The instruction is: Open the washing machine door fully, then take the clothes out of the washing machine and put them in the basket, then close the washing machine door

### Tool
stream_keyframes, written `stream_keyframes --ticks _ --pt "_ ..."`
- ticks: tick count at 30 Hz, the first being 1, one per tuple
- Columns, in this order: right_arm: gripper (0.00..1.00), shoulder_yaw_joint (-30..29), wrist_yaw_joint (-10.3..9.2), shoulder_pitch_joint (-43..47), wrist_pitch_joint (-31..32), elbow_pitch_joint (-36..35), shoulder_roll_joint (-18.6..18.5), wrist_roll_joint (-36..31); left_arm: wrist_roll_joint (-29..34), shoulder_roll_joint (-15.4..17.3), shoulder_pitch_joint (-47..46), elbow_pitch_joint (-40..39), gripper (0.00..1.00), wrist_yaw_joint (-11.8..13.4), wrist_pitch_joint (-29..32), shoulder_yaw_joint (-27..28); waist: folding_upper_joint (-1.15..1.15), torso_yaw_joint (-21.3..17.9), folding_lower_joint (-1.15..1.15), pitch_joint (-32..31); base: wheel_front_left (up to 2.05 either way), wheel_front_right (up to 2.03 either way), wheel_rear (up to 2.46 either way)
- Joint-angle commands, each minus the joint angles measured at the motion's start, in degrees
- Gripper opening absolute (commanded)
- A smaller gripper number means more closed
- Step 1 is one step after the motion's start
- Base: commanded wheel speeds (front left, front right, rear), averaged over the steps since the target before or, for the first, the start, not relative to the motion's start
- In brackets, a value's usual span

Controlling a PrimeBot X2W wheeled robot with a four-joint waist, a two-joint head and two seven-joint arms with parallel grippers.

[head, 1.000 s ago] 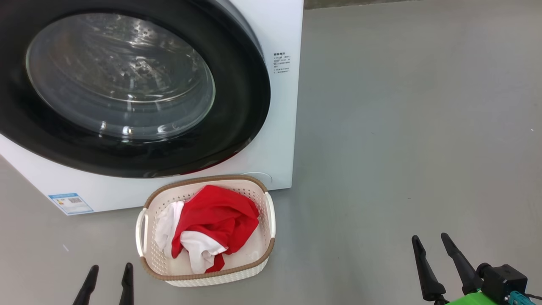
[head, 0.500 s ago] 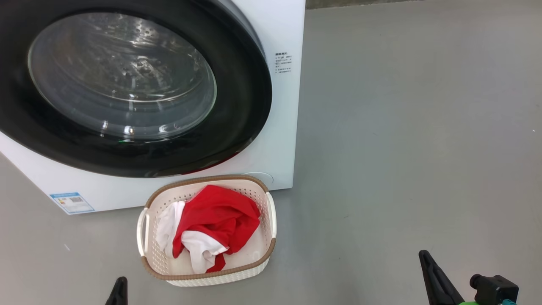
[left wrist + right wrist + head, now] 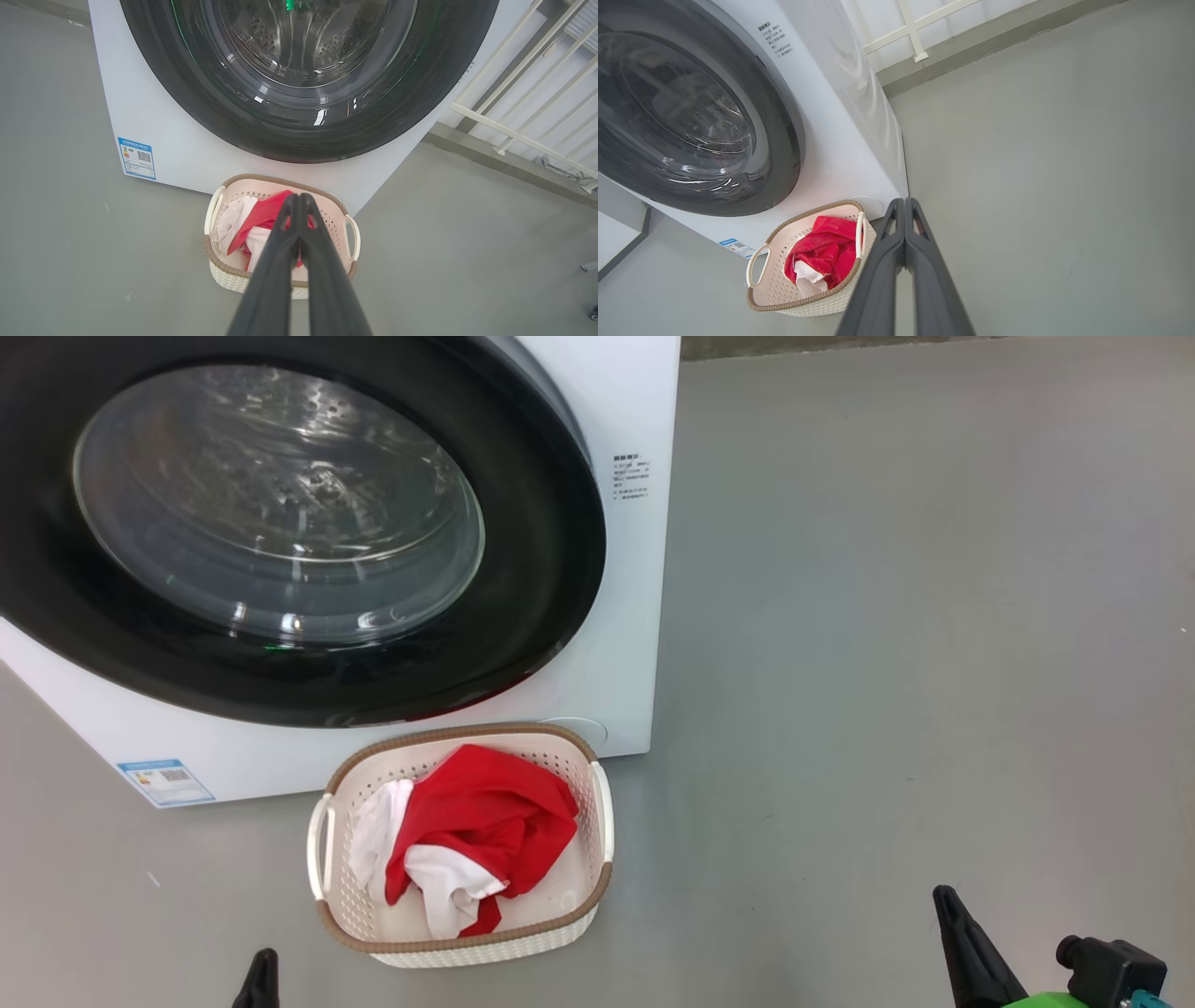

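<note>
clothes (image 3: 485, 807) in basket (image 3: 485, 950) | left tool (image 3: 299, 197) closed, empty, short of basket | right tool (image 3: 904, 201) closed, empty, off basket's right

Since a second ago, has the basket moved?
No. The basket sits the same against the blue label; the whole view shifted together.

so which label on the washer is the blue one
The blue label low on the washing machine front, left of the basket. The other, right of the door, is only dark print.
</note>
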Motion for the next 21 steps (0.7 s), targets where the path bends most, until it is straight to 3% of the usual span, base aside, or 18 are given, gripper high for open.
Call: stream_keyframes --ticks 1,21 --pt "0.0 -0.28 -0.01 -2.26 0.21 -1.6 -0.82 1.68 -1.4 0.53 -2.16 -1.07 0.0 -0.07 0.17 0.57 0.0 0.04 -0.01 -0.03 0.0 0.0 0.0" --pt "0.0 -1.1 -0.02 -4.06 3.33 -2.16 -1.04 13.27 -13.43 0.19 -4.29 -0.69 0.0 -0.13 3.46 0.84 0.0 0.67 -0.01 -0.57 0.0 0.0 0.0"
